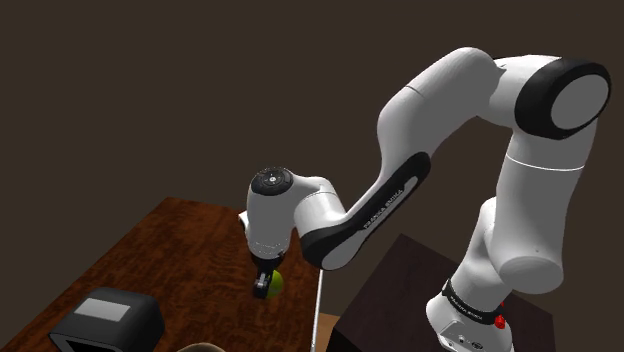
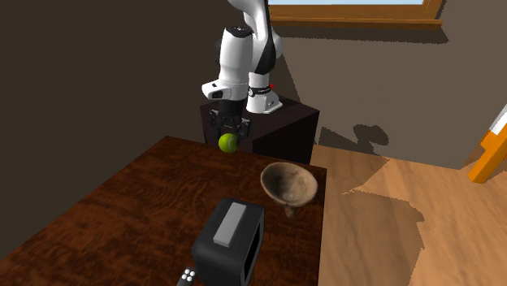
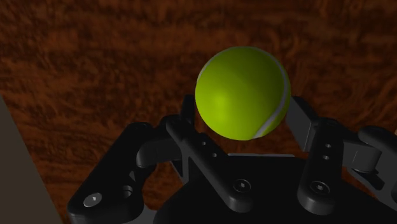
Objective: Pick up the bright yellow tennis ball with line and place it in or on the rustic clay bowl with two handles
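From the shoulder view, the white arm (image 1: 400, 190) swung out from its stand (image 1: 400, 300) and dropped the black gripper (image 1: 266, 285) over the dark wooden table (image 1: 170, 250), and there was the yellow-green tennis ball (image 1: 277, 283), tucked right at the fingertips, near the table edge closest to the stand. A black box-shaped appliance (image 1: 108, 320) sat well apart, toward that view's lower left. Over to the second exterior view: the gripper (image 2: 230, 130) pointed straight down with the ball (image 2: 228, 143) just under it at the far end of the table (image 2: 122, 211); whether the ball was clear of the wood, I could not tell. The brown bowl (image 2: 288, 183) stood near the table's edge on that view's right, well apart from the ball, with the black appliance (image 2: 230, 240) nearer the camera. And the wrist view settled it: the two fingers (image 3: 188, 111) were spread wide open, one on each side of the ball, its white seam line curving down beside one finger.
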